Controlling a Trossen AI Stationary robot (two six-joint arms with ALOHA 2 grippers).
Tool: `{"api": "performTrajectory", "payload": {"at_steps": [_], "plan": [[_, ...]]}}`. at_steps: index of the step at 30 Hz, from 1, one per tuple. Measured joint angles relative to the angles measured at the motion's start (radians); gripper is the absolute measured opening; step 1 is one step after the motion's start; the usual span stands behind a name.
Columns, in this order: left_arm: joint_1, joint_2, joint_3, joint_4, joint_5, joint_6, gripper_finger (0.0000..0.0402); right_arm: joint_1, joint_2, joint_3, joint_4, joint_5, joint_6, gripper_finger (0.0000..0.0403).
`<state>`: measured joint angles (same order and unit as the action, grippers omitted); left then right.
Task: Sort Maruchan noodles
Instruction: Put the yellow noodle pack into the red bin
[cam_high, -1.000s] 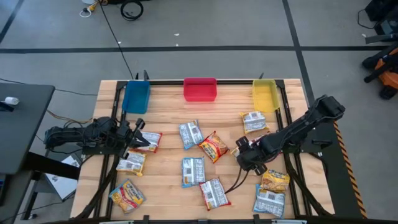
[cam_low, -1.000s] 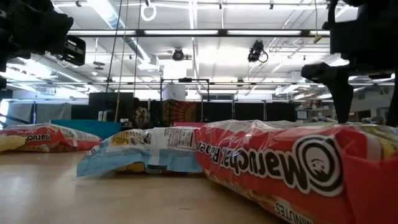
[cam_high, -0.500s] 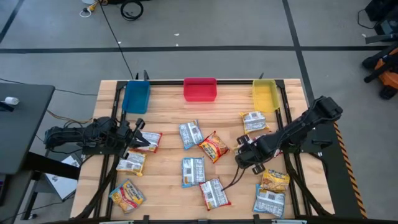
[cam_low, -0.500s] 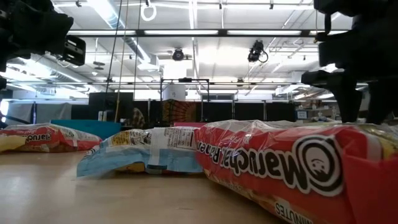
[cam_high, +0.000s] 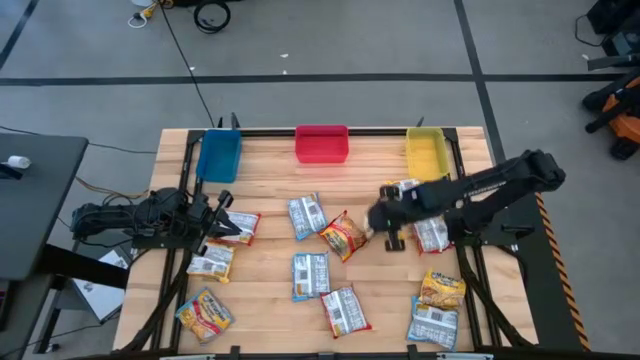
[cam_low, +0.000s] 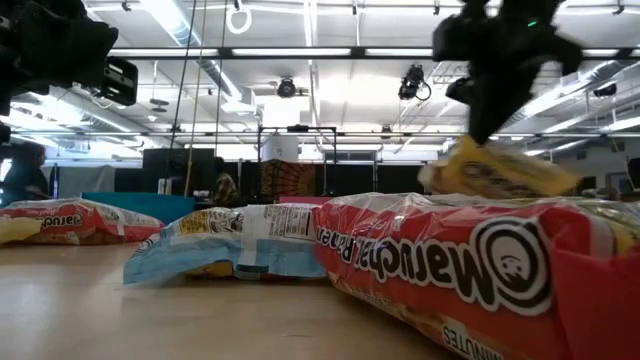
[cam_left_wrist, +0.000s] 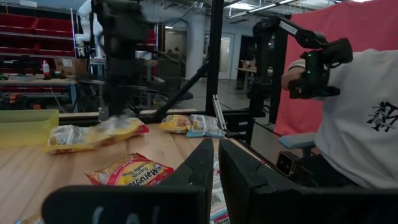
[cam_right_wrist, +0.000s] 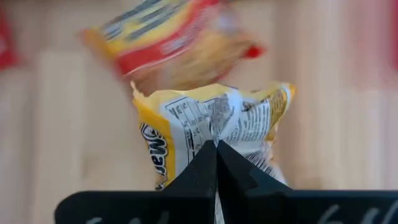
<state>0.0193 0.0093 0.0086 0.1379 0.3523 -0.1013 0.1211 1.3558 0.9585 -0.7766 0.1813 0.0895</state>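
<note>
Maruchan noodle packets lie scattered flat on the wooden table (cam_high: 270, 185): blue-and-white ones (cam_high: 305, 215) (cam_high: 310, 273), a red-and-yellow one (cam_high: 345, 237), and others near the left and right edges. My right gripper (cam_high: 386, 232) hangs over the table's middle right, shut on a yellow packet (cam_right_wrist: 211, 124) that also shows in the low view (cam_low: 500, 170). My left gripper (cam_left_wrist: 216, 163) waits level at the table's left edge (cam_high: 222, 208), shut and touching nothing. My right gripper pinches the yellow packet between its two fingers near the middle of its face, where the wrapper puckers. The fingers come from above, slanting down. The packet hangs tilted below them (cam_low: 500, 170), lifted clear of the table.
Blue (cam_high: 218, 155), red (cam_high: 321, 143) and yellow (cam_high: 425, 152) bins stand in a row along the far edge. More packets lie near the front right (cam_high: 441, 290) (cam_high: 433, 325) and front left (cam_high: 205, 312). A person in a white shirt (cam_left_wrist: 357, 130) stands beyond the table.
My right gripper has shut on the yellow packet, then risen and swung toward the far edge, rolling its wrist. The packet, which lay on the table, now hangs clear below the fingers.
</note>
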Motion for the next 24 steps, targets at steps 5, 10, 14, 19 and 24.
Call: {"api": "performTrajectory", "payload": {"at_steps": [5,10,14,19,24], "plan": [[0.000,0.000,0.000,0.000,0.000,0.000,0.0032,-0.133,0.027,-0.001,0.102,0.005,-0.061,0.0005],[0.000,0.001,0.000,0.005,0.000,0.000,0.0032,-0.180,0.106,-0.001,0.242,0.004,-0.093,0.0009],[0.000,0.003,0.000,0.007,0.000,0.000,0.0032,-0.183,0.192,-0.001,0.295,0.016,-0.168,0.0016],[0.000,0.003,0.000,0.008,0.000,0.000,0.0032,-0.171,0.229,-0.001,0.290,0.062,-0.226,0.0043],[0.000,0.003,0.000,0.008,0.000,0.000,0.0032,-0.113,0.146,-0.001,0.218,0.142,-0.251,0.0101]]}}
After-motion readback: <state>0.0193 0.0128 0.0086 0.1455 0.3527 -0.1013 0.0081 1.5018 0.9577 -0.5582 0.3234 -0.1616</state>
